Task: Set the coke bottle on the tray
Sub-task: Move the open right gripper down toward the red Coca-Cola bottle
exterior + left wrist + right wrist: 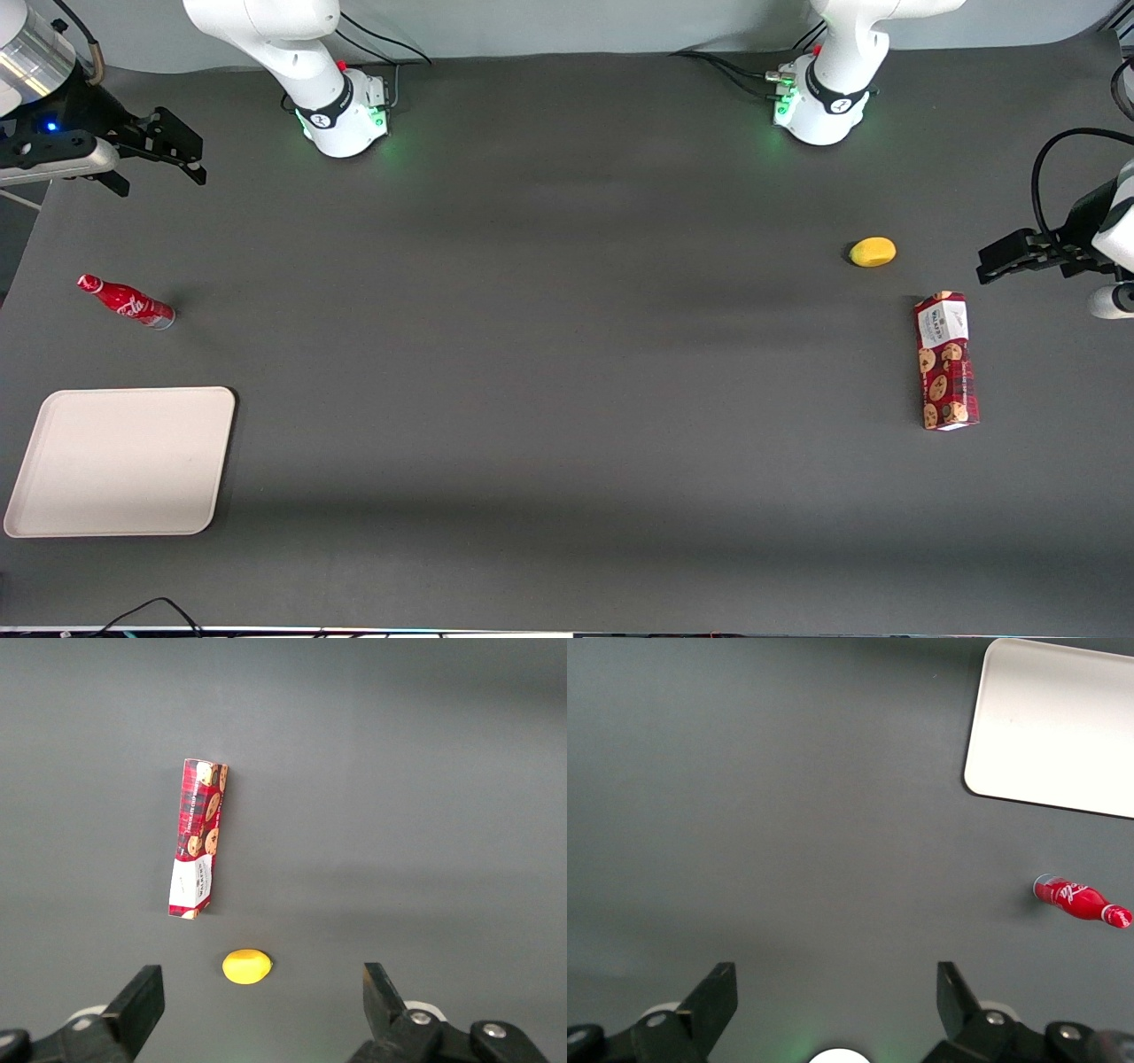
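Note:
The coke bottle (pixel 126 301) is a small slim red bottle with white script, lying on its side on the dark table at the working arm's end. It also shows in the right wrist view (pixel 1081 901). The beige tray (pixel 53 509) lies flat and bare, nearer the front camera than the bottle; its rim also shows in the right wrist view (pixel 983 744). My gripper (pixel 182 151) hangs open and empty above the table, farther from the front camera than the bottle and well apart from it. In the right wrist view the gripper (pixel 837 988) stands wide open over bare table.
A yellow lemon-like fruit (pixel 873 252) and a red cookie box (pixel 946 361) lie toward the parked arm's end of the table. Both also show in the left wrist view, the fruit (pixel 246 966) and the box (pixel 198 837). The arm bases (pixel 341 111) stand at the table's back edge.

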